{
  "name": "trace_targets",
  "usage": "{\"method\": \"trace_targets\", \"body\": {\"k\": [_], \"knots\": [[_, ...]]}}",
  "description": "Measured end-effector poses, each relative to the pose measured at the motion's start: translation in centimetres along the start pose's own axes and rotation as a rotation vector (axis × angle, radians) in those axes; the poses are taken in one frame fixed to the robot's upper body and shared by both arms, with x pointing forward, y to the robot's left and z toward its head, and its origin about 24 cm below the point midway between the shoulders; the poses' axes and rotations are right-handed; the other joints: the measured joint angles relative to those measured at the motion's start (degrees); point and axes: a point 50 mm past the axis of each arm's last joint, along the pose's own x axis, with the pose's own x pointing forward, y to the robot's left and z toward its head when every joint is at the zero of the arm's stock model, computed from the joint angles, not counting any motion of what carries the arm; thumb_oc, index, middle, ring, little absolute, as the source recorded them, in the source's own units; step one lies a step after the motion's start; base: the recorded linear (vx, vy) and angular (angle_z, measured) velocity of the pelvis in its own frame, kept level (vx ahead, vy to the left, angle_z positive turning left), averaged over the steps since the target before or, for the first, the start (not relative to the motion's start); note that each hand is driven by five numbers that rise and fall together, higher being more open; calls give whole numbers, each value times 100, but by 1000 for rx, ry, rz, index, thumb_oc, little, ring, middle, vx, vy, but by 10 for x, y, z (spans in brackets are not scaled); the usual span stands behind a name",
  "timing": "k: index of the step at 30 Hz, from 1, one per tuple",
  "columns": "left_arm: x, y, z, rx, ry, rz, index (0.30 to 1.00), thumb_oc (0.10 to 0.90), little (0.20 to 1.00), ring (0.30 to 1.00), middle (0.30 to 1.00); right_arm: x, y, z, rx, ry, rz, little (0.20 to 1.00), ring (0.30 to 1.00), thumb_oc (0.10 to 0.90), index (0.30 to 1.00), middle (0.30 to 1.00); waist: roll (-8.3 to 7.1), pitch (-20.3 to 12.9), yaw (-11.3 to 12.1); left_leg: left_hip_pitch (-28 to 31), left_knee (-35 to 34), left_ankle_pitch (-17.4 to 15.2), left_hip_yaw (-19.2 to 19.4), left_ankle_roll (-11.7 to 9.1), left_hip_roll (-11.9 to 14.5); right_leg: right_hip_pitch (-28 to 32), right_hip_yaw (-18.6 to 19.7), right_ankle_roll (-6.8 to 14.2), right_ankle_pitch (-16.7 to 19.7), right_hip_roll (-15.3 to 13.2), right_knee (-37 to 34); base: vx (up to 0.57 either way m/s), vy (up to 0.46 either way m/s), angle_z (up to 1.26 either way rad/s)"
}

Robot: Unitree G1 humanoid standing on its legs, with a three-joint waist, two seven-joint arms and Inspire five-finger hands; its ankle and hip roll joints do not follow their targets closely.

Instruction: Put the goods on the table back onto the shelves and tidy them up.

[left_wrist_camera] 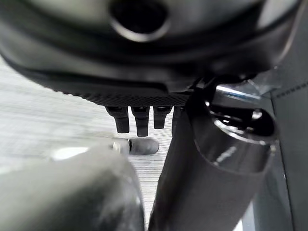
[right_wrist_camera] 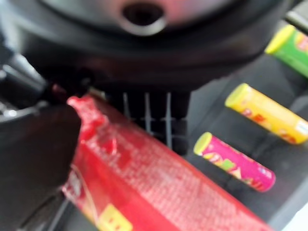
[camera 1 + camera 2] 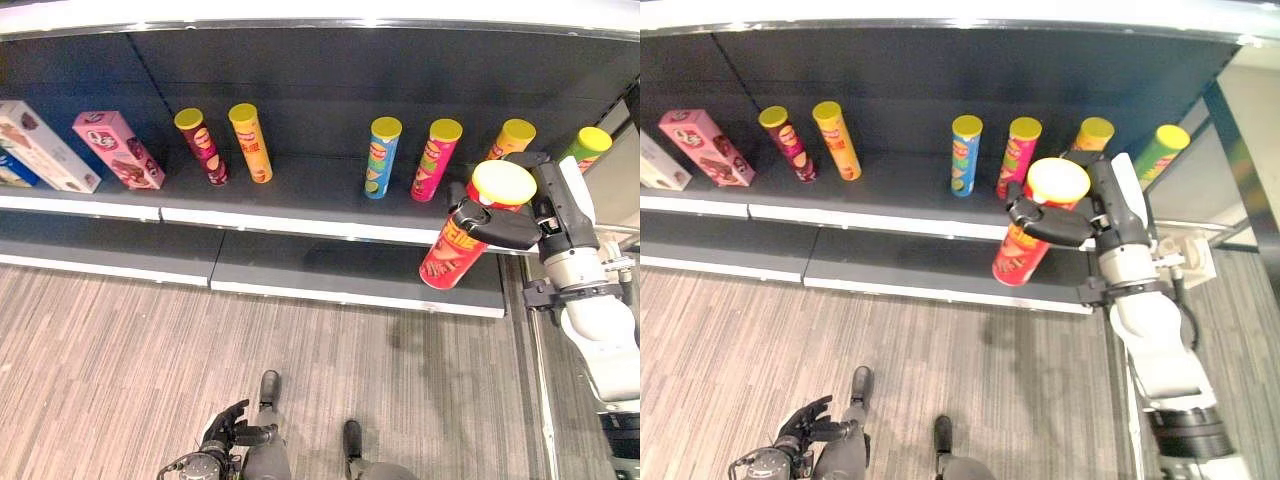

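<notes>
Dark shelving unit [image 3: 330,70] set along far side, with dark back panel and two tiers edged by pale front strips [image 3: 300,224]. Lower tier [image 3: 350,270] seen beneath upper one. Floor [image 3: 120,350] covered by grey-brown striped wood-look planks. Dark upright post [image 3: 1240,150] seen at unit's right end.

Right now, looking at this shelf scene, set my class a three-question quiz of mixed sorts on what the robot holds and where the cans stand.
1. True or false: the right hand is shut on the red can.
2. Which can stands nearest the pink box? A the maroon can; B the blue can; C the green can.
3. Fill in: the left hand hangs low over the ____.

Key: 1 true; 2 A; 3 floor.
</notes>
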Motion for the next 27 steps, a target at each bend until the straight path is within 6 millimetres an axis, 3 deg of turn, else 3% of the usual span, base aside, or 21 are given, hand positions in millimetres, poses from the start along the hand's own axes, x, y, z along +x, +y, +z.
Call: {"method": "trace_targets", "body": {"k": [1,2,3,4,5,6,7,8,9,10,12,13,15,16,17,20,21,23,27], "knots": [[0,-1,-1,5,7,-3,900,800,900,900,900,3,0,9,-28,-37,7,300,300,400,300,300,426,-37,-129,449,11,557,221,515,-234,186,138,135,-167,-79,4,179,502,-102],[4,19,24,35,-75,58,900,800,900,900,900,3,9,13,-15,-57,22,300,300,400,300,300,385,-16,-140,503,19,455,371,807,-692,-151,132,406,-413,-559,640,141,423,-85],[8,30,42,46,-125,86,900,800,900,900,900,4,13,13,-22,-57,40,300,300,400,300,300,364,-10,-99,583,22,430,352,835,-911,-317,173,705,-456,-841,1027,87,223,-82],[6,49,44,51,-123,141,900,800,900,900,900,9,33,19,2,-90,107,300,300,400,300,300,272,23,-62,662,23,185,540,1058,-934,-691,228,1015,-390,-945,1463,125,121,-101],[5,68,36,20,-77,212,900,800,900,900,900,7,50,25,28,-114,179,300,300,400,300,300,76,131,19,742,24,105,610,1121,-910,-1119,131,1162,-668,-1000,2051,153,-23,-159],[9,65,36,-11,-49,237,900,800,900,900,900,3,52,22,16,-107,211,300,300,400,300,300,183,277,128,656,237,-170,509,1231,-722,-1717,206,563,-998,-533,2509,186,-25,-122],[11,65,40,-7,-42,241,900,800,900,900,900,2,51,23,13,-111,212,300,300,400,300,300,347,443,76,515,333,-237,463,762,-479,-2098,285,375,-1029,61,2538,192,-47,48],[14,53,46,4,-48,197,900,800,900,900,900,-21,57,1,18,7,242,300,300,400,300,300,102,516,-394,553,353,-961,820,-246,-510,-1987,484,172,-407,214,1175,147,-69,159],[12,46,41,-3,-64,166,900,800,900,900,900,-34,62,-11,9,82,280,300,300,400,300,300,-282,493,-472,945,289,-581,1025,877,-519,-1692,392,420,206,-298,680,125,-91,172],[10,40,38,-2,-78,148,900,800,900,900,900,-36,66,-15,4,101,298,300,300,400,300,300,-430,567,-422,1320,74,-403,1126,836,-625,-1526,238,498,633,-611,645,74,-82,83],[7,11,27,-22,-84,77,900,800,900,900,900,-33,70,-16,23,103,287,300,300,400,300,300,-166,413,-365,1203,40,-419,890,683,-555,-1328,129,563,736,-682,346,65,-69,57],[6,4,23,-24,-73,57,900,800,900,900,900,-30,70,-15,15,93,286,300,300,400,300,300,-76,390,-233,1175,44,-355,822,689,-531,-1156,36,485,927,-669,-3,70,-45,52],[3,-5,10,-40,-41,43,900,800,900,900,900,-19,73,-8,-5,53,287,300,300,400,300,300,65,374,-56,1222,47,-290,717,596,-414,-1044,-74,442,922,-574,-16,48,-29,41],[0,-8,2,-25,-21,34,900,800,900,900,900,3,82,4,11,-10,238,300,300,400,300,300,108,370,76,1237,47,-146,605,397,-378,-911,-193,361,861,-575,-16,37,-15,49],[0,-12,4,-17,-30,20,900,800,900,900,900,15,81,11,12,-39,200,300,300,400,300,300,166,373,210,1209,47,-145,502,397,-351,-906,-258,361,831,-551,-17,40,5,72],[-1,-11,4,-24,-39,36,900,800,900,900,900,40,80,27,-63,-115,124,300,300,400,300,300,369,398,460,945,45,-154,230,404,-363,-1022,-429,379,720,-581,-21,26,15,53],[-1,-9,3,-28,-33,50,900,800,900,900,900,41,79,27,-74,-117,112,300,300,400,300,300,461,423,535,866,44,-165,158,419,-360,-1044,-515,380,720,-581,-21,2,5,44],[-3,-2,-7,-39,0,85,900,800,900,900,900,41,81,27,-107,-120,98,300,300,400,300,300,503,431,722,714,44,-181,176,453,-365,-1196,-506,399,729,-590,-24,1,2,11],[-11,6,-30,-31,72,123,900,800,900,900,900,41,74,-1,-183,3,10,300,300,400,300,300,542,456,810,528,44,-129,167,477,-456,-1377,-505,453,794,-686,-37,-3,18,3]]}}
